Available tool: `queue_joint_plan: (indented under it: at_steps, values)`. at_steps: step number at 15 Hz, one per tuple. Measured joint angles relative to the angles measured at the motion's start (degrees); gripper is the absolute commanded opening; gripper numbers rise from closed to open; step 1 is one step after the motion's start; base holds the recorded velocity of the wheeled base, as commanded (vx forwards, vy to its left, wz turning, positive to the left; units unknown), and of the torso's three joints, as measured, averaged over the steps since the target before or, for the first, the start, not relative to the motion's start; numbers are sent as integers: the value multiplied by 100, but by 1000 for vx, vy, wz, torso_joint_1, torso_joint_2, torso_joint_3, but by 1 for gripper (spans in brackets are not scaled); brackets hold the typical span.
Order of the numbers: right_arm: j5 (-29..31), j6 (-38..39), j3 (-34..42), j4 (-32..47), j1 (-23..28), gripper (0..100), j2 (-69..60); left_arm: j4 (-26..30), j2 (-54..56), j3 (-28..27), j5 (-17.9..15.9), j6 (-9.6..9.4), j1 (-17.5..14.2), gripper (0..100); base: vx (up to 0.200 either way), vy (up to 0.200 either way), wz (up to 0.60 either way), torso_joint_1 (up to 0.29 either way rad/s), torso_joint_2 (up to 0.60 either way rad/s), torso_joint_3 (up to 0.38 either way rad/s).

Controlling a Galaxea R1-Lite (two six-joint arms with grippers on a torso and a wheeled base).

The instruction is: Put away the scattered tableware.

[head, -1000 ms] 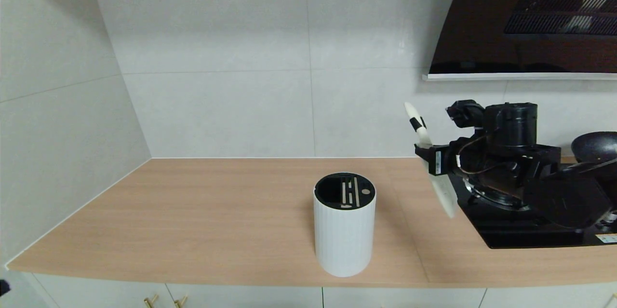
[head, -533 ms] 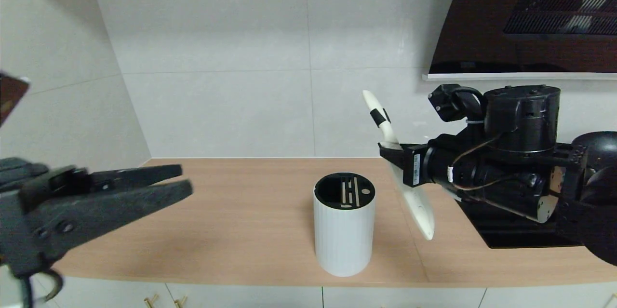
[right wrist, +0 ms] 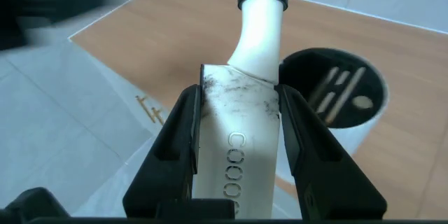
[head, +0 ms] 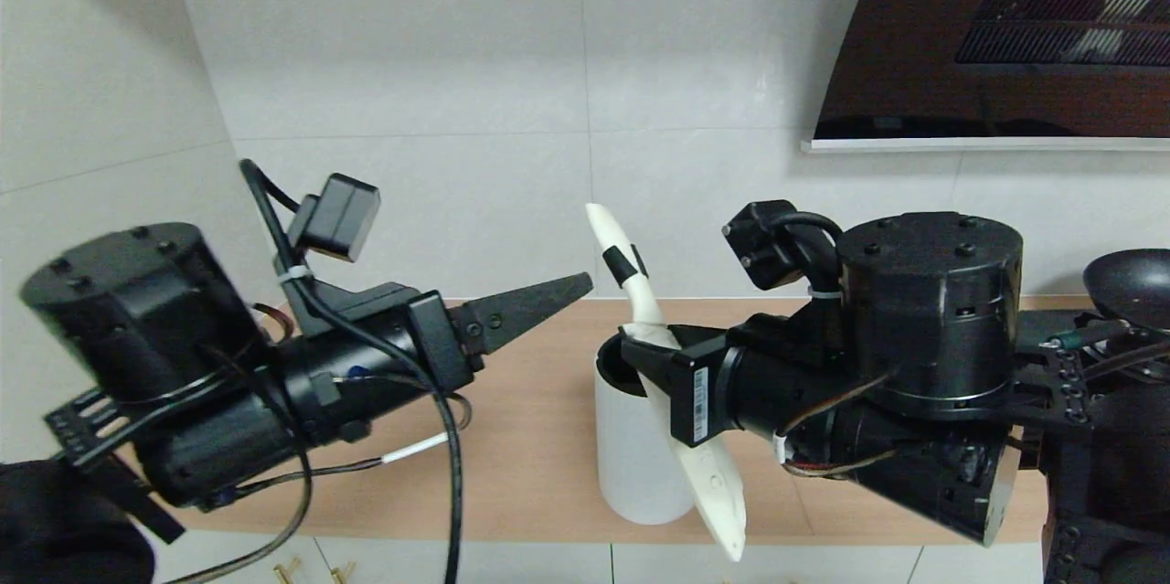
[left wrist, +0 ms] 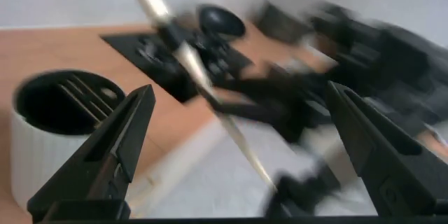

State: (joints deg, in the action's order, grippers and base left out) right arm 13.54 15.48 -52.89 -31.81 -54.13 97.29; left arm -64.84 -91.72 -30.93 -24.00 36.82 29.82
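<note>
Now, head view: right gripper (head: 654,355), clamped on white spatula (head: 717,483), has shifted left, partly hiding white holder (head: 631,465) near countertop's (head: 530,438) front edge; left gripper (head: 539,301) newly raised. Left wrist view: fingers wide apart, empty. Right wrist view: spatula upright beside holder.

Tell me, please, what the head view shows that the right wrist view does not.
The head view adds the range hood, the black pan and the lower tip of the white spatula. The right wrist view adds the slots in the top of the white holder and dark smudges on the spatula. Both share the right claw shut on the spatula, the holder and the wooden counter.
</note>
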Motion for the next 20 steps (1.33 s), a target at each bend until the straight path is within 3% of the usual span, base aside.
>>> queue_joint_plan:
  at_steps: [1, 3, 9, 12, 20]
  values:
    - [28, 0, 0, -73, -52, 0, 44, -363, -301, 39, 384, 32, 195, 100, 0, 0, 0, 0, 0, 0]
    - [62, -2, 20, -112, -108, 0, 116, -558, -668, 65, 584, 71, 433, 100, 0, 0, 0, 0, 0, 0]
    - [71, 0, 55, -119, -271, 0, 232, -585, -883, 6, 630, 98, 496, 100, 0, 0, 0, 0, 0, 0]
    - [77, -2, 80, -121, -329, 0, 246, -585, -833, -22, 619, 323, 463, 100, 0, 0, 0, 0, 0, 0]
    - [77, -10, 183, -123, -519, 0, 254, -578, -795, -33, 617, 341, 444, 100, 0, 0, 0, 0, 0, 0]
